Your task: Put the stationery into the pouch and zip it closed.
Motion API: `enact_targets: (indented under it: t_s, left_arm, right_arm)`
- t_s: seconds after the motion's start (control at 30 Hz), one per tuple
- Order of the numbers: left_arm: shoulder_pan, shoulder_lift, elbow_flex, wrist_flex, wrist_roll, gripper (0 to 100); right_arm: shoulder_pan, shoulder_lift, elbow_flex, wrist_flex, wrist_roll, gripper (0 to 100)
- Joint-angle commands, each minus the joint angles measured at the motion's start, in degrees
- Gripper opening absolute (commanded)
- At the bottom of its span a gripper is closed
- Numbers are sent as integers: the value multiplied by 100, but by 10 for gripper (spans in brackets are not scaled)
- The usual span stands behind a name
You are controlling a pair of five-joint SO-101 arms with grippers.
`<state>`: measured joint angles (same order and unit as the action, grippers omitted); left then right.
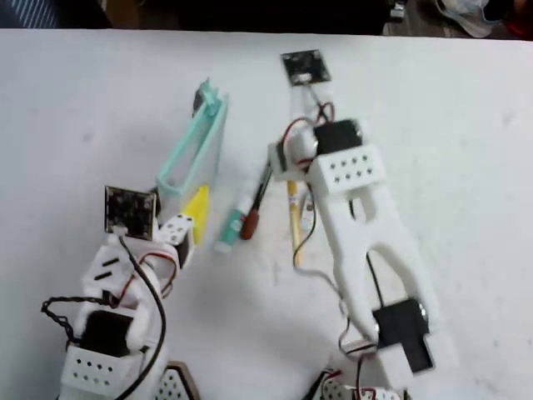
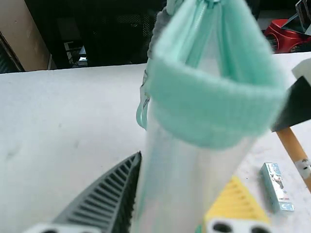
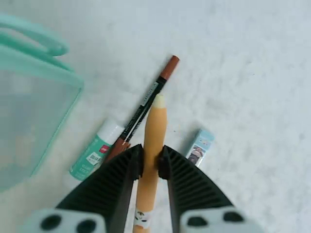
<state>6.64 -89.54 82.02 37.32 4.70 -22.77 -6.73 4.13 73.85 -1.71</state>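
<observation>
While my left claw [image 2: 187, 177] pinches the mint pouch [image 1: 196, 146] and my right claw [image 3: 150, 156] clamps the orange pencil [image 3: 155, 121] nearby, I judge packing barely begun: brown-capped pen [image 3: 146, 104], glue stick [image 3: 95, 151] and eraser [image 3: 199, 145] lie loose, zipping ahead.

No readable text or numbers anywhere.

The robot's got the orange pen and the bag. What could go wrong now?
The orange pen is pinched just at the tips of the right jaws, so it might slip or twist. The pouch is held at one end by the left jaws; its mouth looks narrow, so the pen could miss. The brown pen lies right beside the orange one and could get knocked away.
</observation>
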Motion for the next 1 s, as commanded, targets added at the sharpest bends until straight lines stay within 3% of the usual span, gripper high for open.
enact_targets:
  t_s: [0.0, 0.27, 0.67, 0.97]
  left_arm:
    - [75, -75, -229, 44, -62, 196]
    - [75, -75, -229, 44, -62, 196]
    - [75, -75, -229, 44, -62, 196]
    - [84, -75, -229, 62, -70, 199]
  right_arm:
    - [-268, -971, 651, -585, 0, 17]
    - [48, -2949, 2400, -2009, 9, 16]
    - [268, -4699, 3341, -2905, 9, 16]
    - [-514, -5587, 3341, -3248, 1231, 16]
